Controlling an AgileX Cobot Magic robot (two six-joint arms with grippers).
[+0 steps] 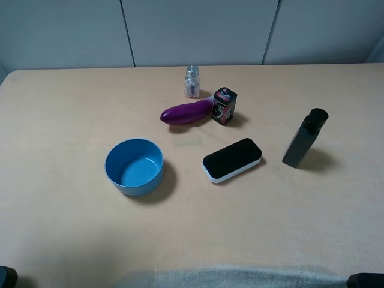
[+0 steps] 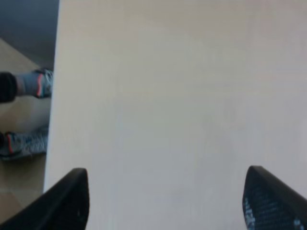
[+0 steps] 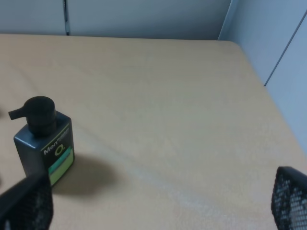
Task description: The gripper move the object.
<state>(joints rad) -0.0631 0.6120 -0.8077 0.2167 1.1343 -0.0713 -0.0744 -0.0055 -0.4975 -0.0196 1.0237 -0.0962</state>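
1. The small black box (image 1: 224, 105) stands upright toward the far middle of the table (image 1: 72, 228), its side touching or just beside the tip of a purple eggplant (image 1: 186, 112).
2. The left gripper (image 2: 165, 203) is seen with its jaws spread wide over bare tabletop, holding nothing. The right gripper (image 3: 158, 201) is likewise spread wide and empty, with the black pump bottle (image 3: 44, 140) near it.
3. Neither gripper is at the box yet; the approach is judged not yet begun.
4. The box is best approached from above or from its free side, away from the eggplant, and clamped across its narrow faces.
5. A glass jar (image 1: 192, 81) stands just behind the eggplant and could be knocked over.
6. A black-and-white eraser (image 1: 232, 159) and a blue bowl (image 1: 134, 167) lie nearer the front, under any low reach.
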